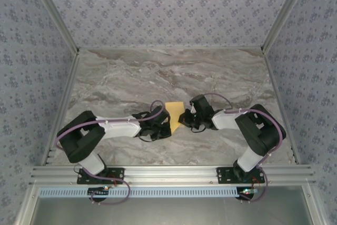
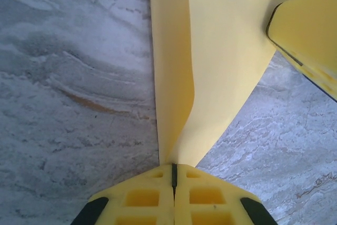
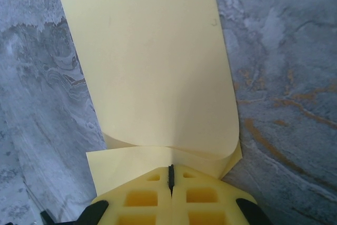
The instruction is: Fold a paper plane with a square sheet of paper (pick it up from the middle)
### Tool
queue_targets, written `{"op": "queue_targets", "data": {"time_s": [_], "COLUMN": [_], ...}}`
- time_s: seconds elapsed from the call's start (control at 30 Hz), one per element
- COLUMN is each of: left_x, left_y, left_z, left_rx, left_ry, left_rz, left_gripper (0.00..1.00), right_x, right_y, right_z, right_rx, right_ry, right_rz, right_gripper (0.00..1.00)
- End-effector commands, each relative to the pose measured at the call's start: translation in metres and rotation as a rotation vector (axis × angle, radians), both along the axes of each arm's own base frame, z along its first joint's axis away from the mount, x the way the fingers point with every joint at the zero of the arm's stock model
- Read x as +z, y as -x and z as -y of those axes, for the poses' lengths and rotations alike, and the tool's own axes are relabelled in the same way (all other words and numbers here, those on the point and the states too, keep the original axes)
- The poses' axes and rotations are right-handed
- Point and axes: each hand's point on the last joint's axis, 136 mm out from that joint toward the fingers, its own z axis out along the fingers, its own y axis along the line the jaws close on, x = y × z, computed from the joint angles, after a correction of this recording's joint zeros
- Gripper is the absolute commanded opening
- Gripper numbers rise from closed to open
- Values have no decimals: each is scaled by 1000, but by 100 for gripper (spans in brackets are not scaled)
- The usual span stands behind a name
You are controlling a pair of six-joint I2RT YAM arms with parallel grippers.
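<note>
The square sheet of paper (image 1: 175,112), mustard yellow, is held between my two grippers at the table's middle front. In the left wrist view the sheet (image 2: 210,67) narrows in two layers into my left gripper (image 2: 174,168), which is shut on its near end. My right gripper's yellow finger (image 2: 308,30) shows at that view's upper right, on the sheet's far side. In the right wrist view a flap of the sheet (image 3: 152,61) curls back over a lower layer, and my right gripper (image 3: 170,171) is shut on the edge of that layer.
The marble-patterned table (image 1: 158,72) stretches bare behind the paper, with patterned walls (image 1: 168,3) on three sides. An aluminium rail (image 1: 168,172) carrying both arm bases runs along the near edge. My left gripper (image 1: 168,125) and right gripper (image 1: 182,118) nearly meet.
</note>
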Motion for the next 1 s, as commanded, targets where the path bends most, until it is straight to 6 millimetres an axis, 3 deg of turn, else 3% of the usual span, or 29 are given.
{"op": "queue_targets", "data": {"time_s": [0.0, 0.13, 0.23, 0.43, 0.67, 0.97], "left_x": [-23, -25, -24, -25, -24, -23], "left_y": [11, 12, 11, 12, 12, 12], "left_z": [-19, -23, -23, -24, -23, -23], "left_rx": [-3, -1, 2, 5, 6, 6], "left_ry": [-110, -133, -132, -133, -130, -127], "left_rz": [-66, -69, -70, -73, -73, -72], "left_gripper": [6, 5, 4, 3, 2, 1], "right_x": [-5, 26, 33, 21, 16, 0], "right_y": [9, 9, 19, 37, 38, 36], "right_z": [16, 5, -3, -21, -41, -31], "right_rx": [57, 156, 222, 282, 308, 268], "right_ry": [95, 55, 34, 34, 4, 59], "right_rz": [6, 125, 148, 116, 105, 73], "right_gripper": [0, 0, 0, 0, 0, 0]}}
